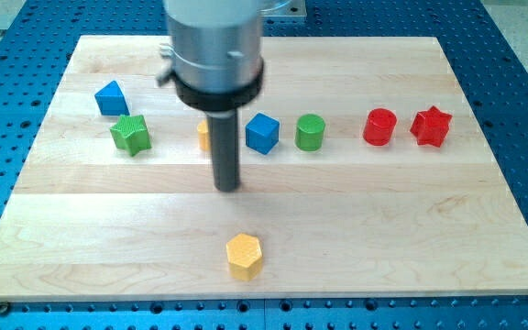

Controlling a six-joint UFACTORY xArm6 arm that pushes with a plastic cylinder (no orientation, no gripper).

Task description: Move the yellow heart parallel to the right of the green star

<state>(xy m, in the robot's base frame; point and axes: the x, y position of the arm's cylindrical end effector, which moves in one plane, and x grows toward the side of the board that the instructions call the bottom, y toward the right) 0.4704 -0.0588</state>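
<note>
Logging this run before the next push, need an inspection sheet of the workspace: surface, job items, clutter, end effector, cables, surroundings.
Surface: wooden board, flat, no spills seen.
Job's things: green star at the view's left; yellow heart to its right, mostly hidden behind the rod, shape not readable.
Clutter: blue block above-left of the star; blue cube, green cylinder, red cylinder and red star in a row toward the view's right; yellow hexagon near the view's bottom.
End effector: my tip sits just below-right of the heart; contact cannot be judged.
Cables: nothing seen.
Surroundings: blue perforated table around the board.
</note>
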